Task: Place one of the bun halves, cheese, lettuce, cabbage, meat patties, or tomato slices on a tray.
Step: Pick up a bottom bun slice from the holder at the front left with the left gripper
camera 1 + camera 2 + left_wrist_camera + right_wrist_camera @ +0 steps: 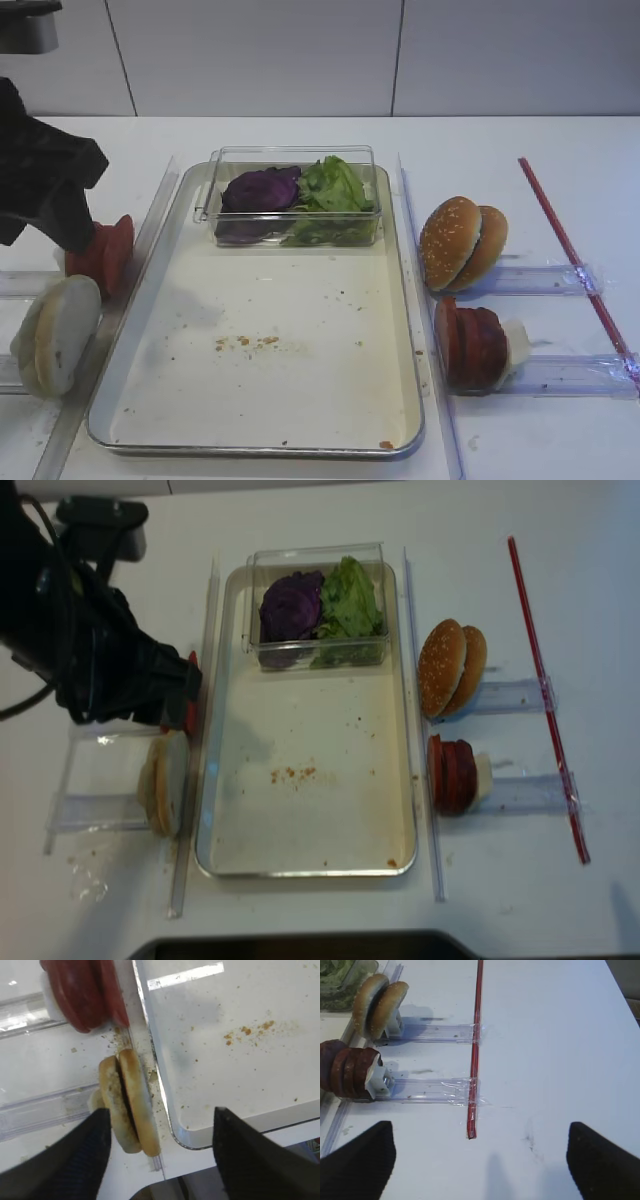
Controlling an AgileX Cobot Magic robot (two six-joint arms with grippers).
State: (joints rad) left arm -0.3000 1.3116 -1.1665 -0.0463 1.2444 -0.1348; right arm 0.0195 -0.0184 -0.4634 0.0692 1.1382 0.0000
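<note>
The left fingers [160, 1152] stand spread wide, grasping nothing, poised above the bun halves [130, 1102], which stand on edge in a clear rack just outside the tray [400, 300] rim at its 8 o'clock corner. The tomato slices [105, 255] sit at 12 o'clock from the buns. The right fingers [480, 1160] hang released over bare tabletop [550, 1050], with the meat patties [347, 1075] at their 10 o'clock. Lettuce [335, 190] and cabbage [262, 190] fill a clear box [215, 190] at the tray's 12 o'clock end.
</note>
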